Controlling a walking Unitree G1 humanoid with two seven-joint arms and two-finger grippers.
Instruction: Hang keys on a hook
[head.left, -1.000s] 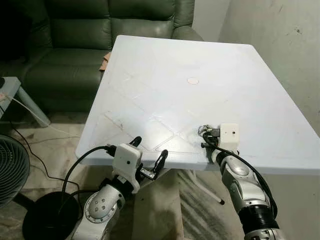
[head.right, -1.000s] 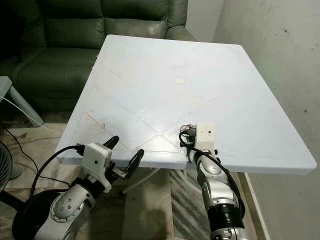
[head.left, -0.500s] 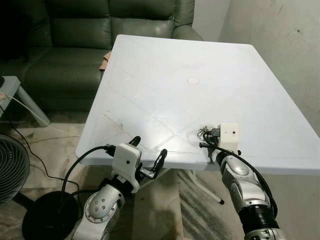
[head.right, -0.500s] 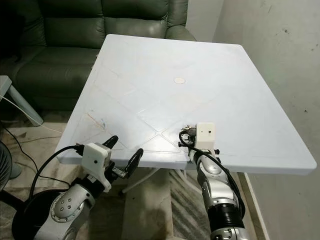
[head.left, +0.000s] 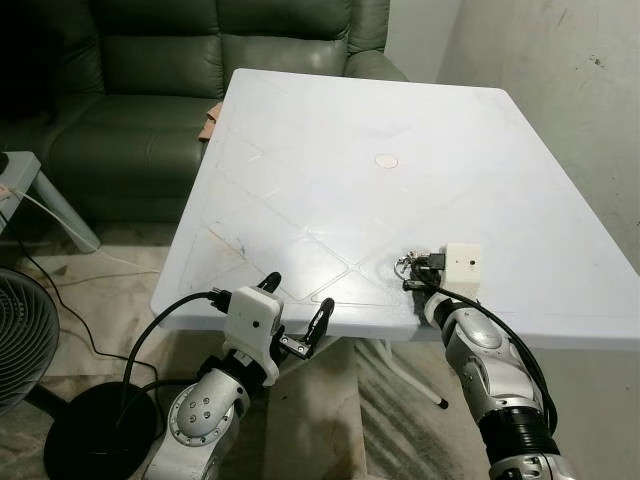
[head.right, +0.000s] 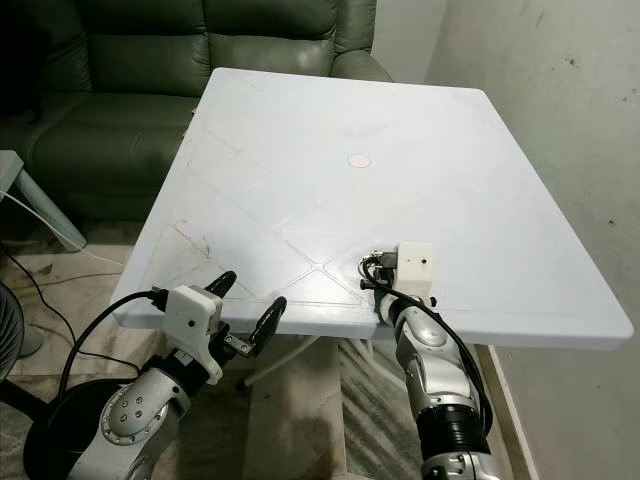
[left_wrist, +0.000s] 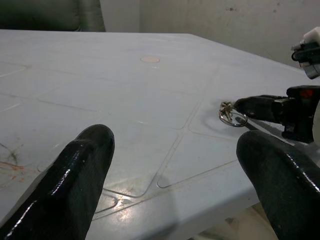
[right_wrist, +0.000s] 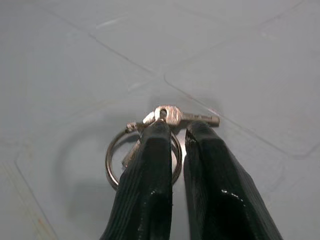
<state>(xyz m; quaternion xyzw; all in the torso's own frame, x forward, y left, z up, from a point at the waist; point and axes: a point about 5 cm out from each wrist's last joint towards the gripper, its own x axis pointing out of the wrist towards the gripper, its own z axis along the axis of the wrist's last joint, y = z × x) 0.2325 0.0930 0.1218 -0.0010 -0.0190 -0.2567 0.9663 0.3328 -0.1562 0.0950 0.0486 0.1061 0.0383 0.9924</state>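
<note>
**White table, right gripper closed on the keys**

White plastic table (head.left: 330, 130) stands before a dark green sofa (head.left: 150, 60), with a grey wall (head.left: 560, 70) on the robot's right. Keys (right_wrist: 150, 137) lie on the tabletop near the front edge, toward the right side, at a seam where moulded diagonal lines meet. They are a metal ring with a few small keys fanned off it.

Right gripper (right_wrist: 175, 132) is down at the keys, its two black fingers almost together with a thin gap between them. The ring passes under the fingertips (right_wrist: 157, 135) and one key head pokes out just past them. Fingers look pinched onto the ring; whether the keys are off the surface is hard to tell. In the head views the right gripper (head.left: 415, 270) sits low over the table with its white camera box (head.left: 462, 262) just behind.

Left gripper (head.left: 297, 308) hovers just above the table's near edge, fingers spread wide, holding nothing. Its wrist view looks across the tabletop to the keys (left_wrist: 231, 114) and the right arm's black fingers beside them.

A small round mark (head.left: 385, 160) sits mid-table. A fan (head.left: 20, 330) stands on the floor at the left.
</note>
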